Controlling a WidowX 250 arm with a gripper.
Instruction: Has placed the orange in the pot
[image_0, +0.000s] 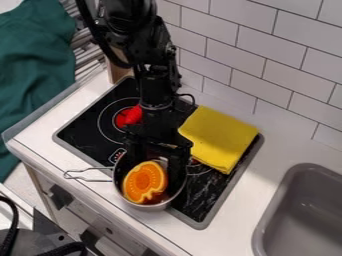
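The gripper (149, 175) hangs down over the pot (152, 206), its fingers spread wide and reaching inside the rim. An orange half (144, 183) lies in the pot with its cut face showing, between the two fingers. A gap shows between the orange and the right-hand finger. The silver pot sits at the front edge of the black stove, its wire handle pointing left. The gripper hides part of the pot's back side.
A folded yellow cloth (219, 138) lies on the stove's right side, close to the gripper. Something red (133, 115) is on the back burner, left of the arm. A grey sink (304, 212) is at the lower right, and a tiled wall stands behind.
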